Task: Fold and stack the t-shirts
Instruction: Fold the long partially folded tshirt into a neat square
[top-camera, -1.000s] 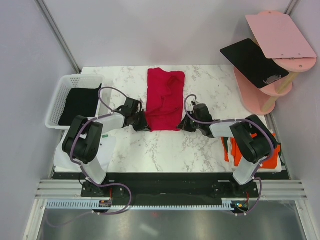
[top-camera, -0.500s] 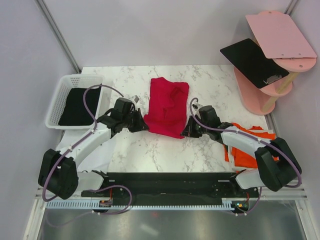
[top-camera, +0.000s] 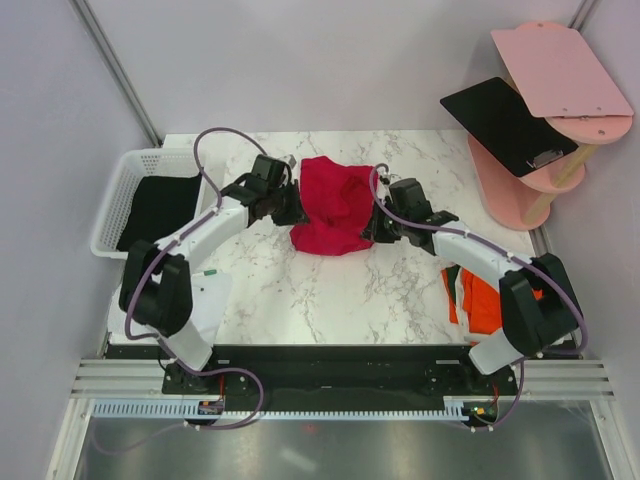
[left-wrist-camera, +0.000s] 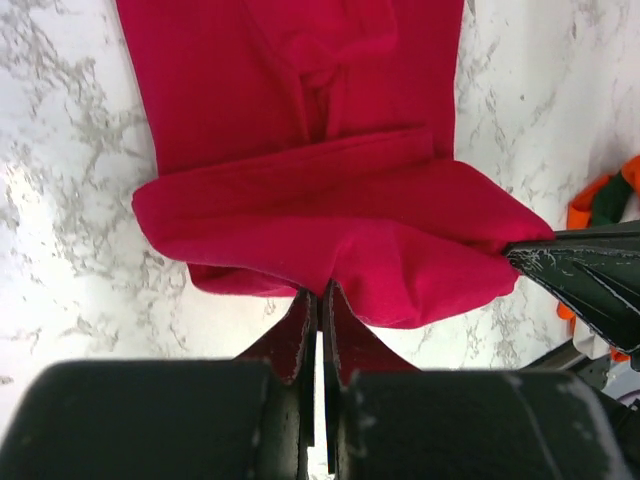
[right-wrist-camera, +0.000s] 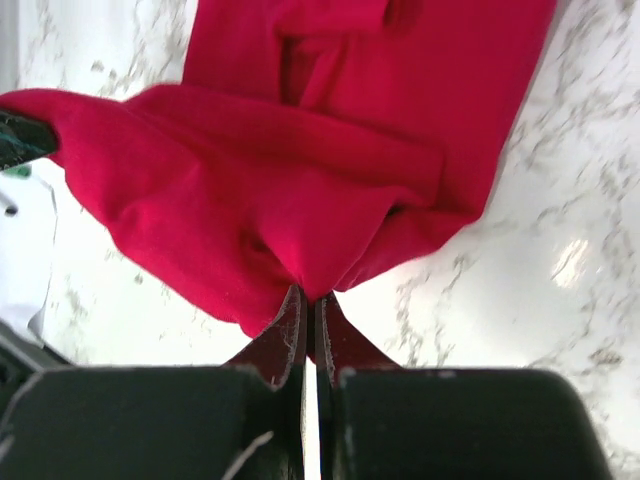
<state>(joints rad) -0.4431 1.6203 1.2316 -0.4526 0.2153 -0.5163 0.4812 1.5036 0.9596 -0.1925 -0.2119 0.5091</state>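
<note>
A crimson red t-shirt (top-camera: 333, 205) lies on the marble table, its near half lifted and doubled back over the far half. My left gripper (top-camera: 291, 209) is shut on its left near edge (left-wrist-camera: 300, 250). My right gripper (top-camera: 372, 228) is shut on its right near edge (right-wrist-camera: 290, 210). Both hold the cloth above the table. A black t-shirt (top-camera: 158, 210) lies in the white mesh basket (top-camera: 118, 195) at the left. Orange-red t-shirts (top-camera: 488, 300) lie at the right front, partly under my right arm.
A pink tiered stand (top-camera: 530, 165) with a flat black board (top-camera: 505, 122) and a pink board (top-camera: 560, 68) stands at the back right. White paper (top-camera: 208, 300) lies at the left front under my left arm.
Both grippers have carried the shirt's near edge up and away from me, folding the near half over the far half. The shirt now looks shorter and bunched.
</note>
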